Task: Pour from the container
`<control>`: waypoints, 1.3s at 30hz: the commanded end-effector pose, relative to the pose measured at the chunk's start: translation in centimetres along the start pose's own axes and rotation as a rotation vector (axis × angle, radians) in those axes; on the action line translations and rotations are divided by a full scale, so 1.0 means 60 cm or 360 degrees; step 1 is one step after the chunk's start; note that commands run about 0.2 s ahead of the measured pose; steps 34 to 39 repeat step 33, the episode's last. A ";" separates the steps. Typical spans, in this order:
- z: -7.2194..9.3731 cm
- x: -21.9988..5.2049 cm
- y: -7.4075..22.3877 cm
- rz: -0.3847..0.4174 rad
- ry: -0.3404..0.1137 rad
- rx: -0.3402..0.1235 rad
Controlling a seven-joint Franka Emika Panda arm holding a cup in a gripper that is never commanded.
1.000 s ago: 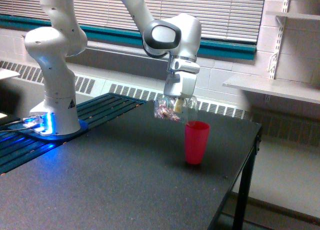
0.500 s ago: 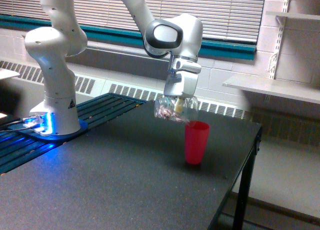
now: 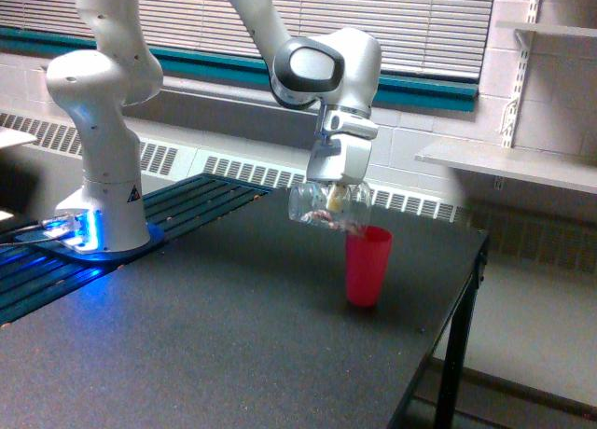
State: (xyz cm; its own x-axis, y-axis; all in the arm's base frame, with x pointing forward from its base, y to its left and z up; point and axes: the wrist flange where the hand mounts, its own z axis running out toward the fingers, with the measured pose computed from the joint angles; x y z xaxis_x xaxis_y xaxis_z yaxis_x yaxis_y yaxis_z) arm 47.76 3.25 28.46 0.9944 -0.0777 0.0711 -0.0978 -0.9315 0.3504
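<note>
Container [image 3: 326, 207]: held tipped well over, mouth lowered toward the exterior view's right, just above the rim of the pink cup [image 3: 367, 265].
Contents: few pinkish bits seen near the mouth; upper body looks nearly clear.
Pincer [image 3: 336, 192]: pinched on the container from above.
Pink cup: upright on the dark worktop [image 3: 215, 336], directly below the spout.
Progress: pour judged mostly done; last bits and righting remain.
Fill of cup: cannot be told.

The gripper [image 3: 336, 194] holds the clear container [image 3: 322, 208] tipped over the pink cup [image 3: 367, 266].
</note>
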 end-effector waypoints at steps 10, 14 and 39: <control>-0.005 0.007 0.000 0.0000 0.0009 -0.0005; -0.007 0.008 0.003 0.0004 0.0013 0.0002; -0.030 -0.005 0.025 0.0082 0.0125 0.0068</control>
